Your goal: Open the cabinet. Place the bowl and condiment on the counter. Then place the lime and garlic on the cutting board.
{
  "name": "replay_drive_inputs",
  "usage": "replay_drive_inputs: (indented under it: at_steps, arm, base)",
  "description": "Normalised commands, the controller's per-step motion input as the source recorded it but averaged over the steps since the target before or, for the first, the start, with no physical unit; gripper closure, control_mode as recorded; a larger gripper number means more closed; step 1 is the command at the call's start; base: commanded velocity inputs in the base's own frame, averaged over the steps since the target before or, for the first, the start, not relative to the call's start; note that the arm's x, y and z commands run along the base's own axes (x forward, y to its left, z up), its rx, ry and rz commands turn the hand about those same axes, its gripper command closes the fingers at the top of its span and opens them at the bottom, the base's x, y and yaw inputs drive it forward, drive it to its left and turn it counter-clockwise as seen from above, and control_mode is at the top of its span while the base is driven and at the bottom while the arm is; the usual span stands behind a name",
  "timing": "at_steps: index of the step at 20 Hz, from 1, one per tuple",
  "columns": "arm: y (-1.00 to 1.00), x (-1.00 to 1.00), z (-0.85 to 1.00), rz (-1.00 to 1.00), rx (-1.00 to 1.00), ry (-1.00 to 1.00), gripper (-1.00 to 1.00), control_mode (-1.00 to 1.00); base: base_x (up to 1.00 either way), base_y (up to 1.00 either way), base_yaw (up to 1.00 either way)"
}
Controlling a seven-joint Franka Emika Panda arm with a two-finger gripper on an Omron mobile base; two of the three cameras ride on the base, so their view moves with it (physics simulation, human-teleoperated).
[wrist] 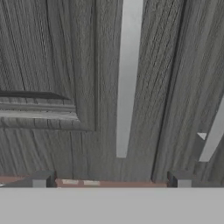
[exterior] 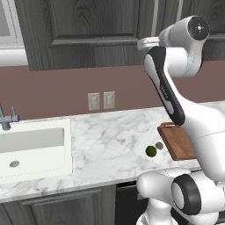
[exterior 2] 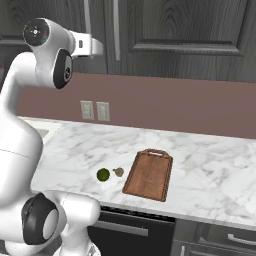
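Behind the arm (exterior: pixel 169 94), cutting board (exterior: pixel 179 141) partly hidden; garlic (exterior: pixel 159 145) perhaps blurred.

Even, soft light is falling across all views; no clear source is showing. Faint shadows are sitting under the lime (exterior 2: pixel 103 174) and along the board (exterior 2: pixel 148 175). The counter (exterior: pixel 110 140) is reading bright, without glare. The cabinet (wrist: pixel 87 87) grain is looking slightly soft close ahead of the gripper (wrist: pixel 111 179).

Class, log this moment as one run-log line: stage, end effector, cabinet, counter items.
stage: reaching for cabinet handle | end effector: open | cabinet: shut | lime, garlic: on counter beside cutting board
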Motion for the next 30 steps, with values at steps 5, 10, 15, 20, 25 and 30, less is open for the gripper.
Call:
replay_drive_inputs:
  at_steps: [5,10,15,20,25,30]
  arm:
    - [0.00,0.26,0.00,0.00,0.00,0.00,-1.00,-1.00]
    - [-0.01,0.22,0.00,0.00,0.00,0.00,-1.00,-1.00]
    - [-0.02,0.23,0.00,0.00,0.00,0.00,-1.00,-1.00]
    - [-0.06,0.20,0.00,0.00,0.00,0.00,-1.00,-1.00]
    - [-0.07,0.24,0.00,0.00,0.00,0.00,-1.00,-1.00]
    - [-0.02,0.25,-0.02,0.00,0.00,0.00,-1.00,-1.00]
  base:
    - [0.00,0.00,0.00]
    - [0.00,0.00,0.00]
    - [0.00,0.00,0.00]
    - [0.00,0.00,0.00]
    - [0.00,0.00,0.00]
    - [0.00,0.00,0.00]
